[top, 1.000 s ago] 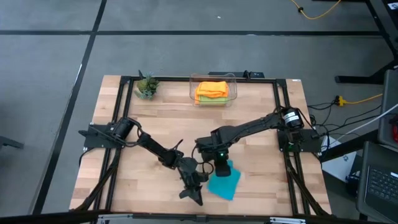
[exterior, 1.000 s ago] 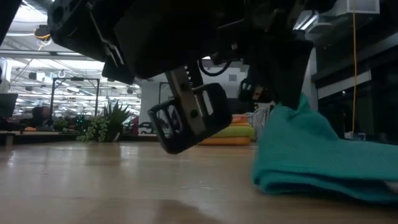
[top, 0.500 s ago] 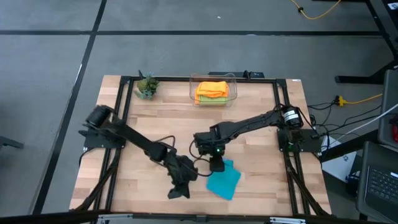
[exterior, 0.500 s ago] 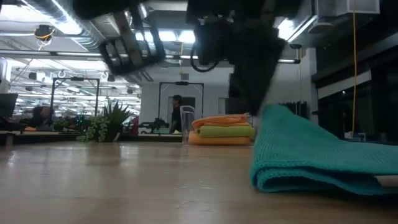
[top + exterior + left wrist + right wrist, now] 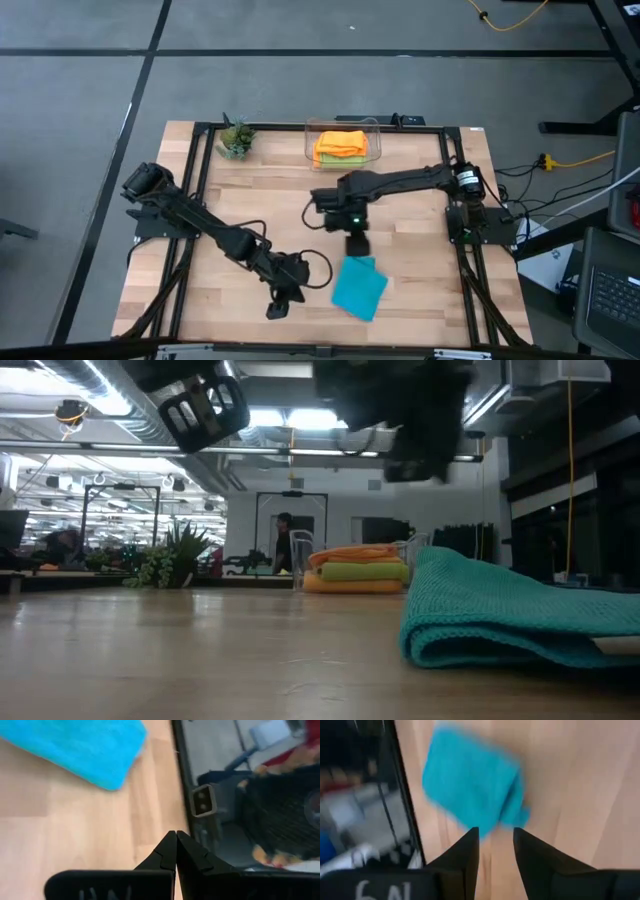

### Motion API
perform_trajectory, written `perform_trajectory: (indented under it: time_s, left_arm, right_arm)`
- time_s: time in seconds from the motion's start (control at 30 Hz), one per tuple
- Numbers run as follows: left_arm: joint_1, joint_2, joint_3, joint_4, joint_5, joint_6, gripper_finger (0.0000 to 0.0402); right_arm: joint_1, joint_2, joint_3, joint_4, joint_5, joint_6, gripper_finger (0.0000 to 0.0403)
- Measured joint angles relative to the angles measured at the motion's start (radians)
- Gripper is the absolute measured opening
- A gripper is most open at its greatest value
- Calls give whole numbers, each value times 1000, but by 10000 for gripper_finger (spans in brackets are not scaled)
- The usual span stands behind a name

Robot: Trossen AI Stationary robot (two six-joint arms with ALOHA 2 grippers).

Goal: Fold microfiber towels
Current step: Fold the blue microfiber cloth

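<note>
Now my right gripper (image 5: 495, 847) hangs with its fingers apart and empty above the folded teal towel (image 5: 358, 288), while my left gripper (image 5: 279, 303), fingers pressed together, sits beside that towel. Beyond the towel, the wooden table (image 5: 200, 300) carries a clear bin (image 5: 343, 146) of folded orange and green towels (image 5: 355, 568) and a small plant (image 5: 236, 138). Farther behind stretches a bright, ceiling-lit room.

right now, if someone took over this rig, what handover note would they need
Left gripper: shut, empty, near the table's front edge beside the teal towel.
Right gripper: open, empty, raised above the table just behind the teal towel.
Teal towel lies folded on the table front, touched by neither gripper.
Orange and green towels sit stacked in the clear bin at the back.
Left to do: probably moving the teal towel into the bin.
</note>
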Motion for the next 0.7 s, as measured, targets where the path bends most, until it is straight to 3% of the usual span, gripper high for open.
perform_trajectory:
  time_s: [0.13,0.33,0.47,0.7]
  left_arm:
    - [1,0,0,2,-99,-22,0]
    - [5,0,0,3,-172,-54,0]
    - [6,0,0,7,-225,-45,0]
    - [7,1,0,8,-342,-21,0]
  right_arm:
    - [43,-30,-15,-193,7,-114,123]
    - [153,-166,-183,-165,18,-175,123]
    - [232,-299,-354,-9,18,-175,123]
    - [300,-465,-638,521,119,-119,123]
